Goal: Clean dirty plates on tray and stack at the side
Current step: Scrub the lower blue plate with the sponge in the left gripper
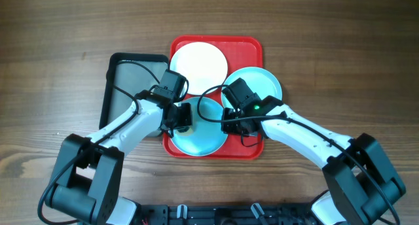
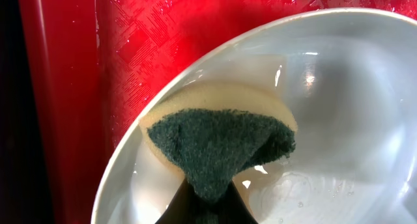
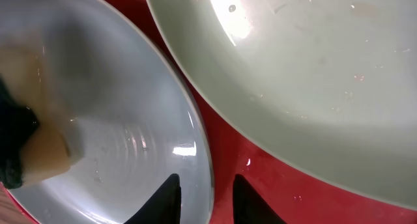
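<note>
Red tray (image 1: 252, 48) sits mid-bench (image 1: 340, 55), just beside a dark grey tray (image 1: 127, 71). It carries a white plate (image 1: 200, 63) at the far left, a far aqua plate (image 1: 265, 81) overhanging the right rim, and a near aqua plate (image 1: 203, 137) at the near edge. Left fingers (image 1: 182, 115) pinch a folded yellow sponge (image 2: 221, 142), green pad up, inside the near aqua plate. Right fingers (image 1: 234, 120) are spread, straddling that plate's rim.
</note>
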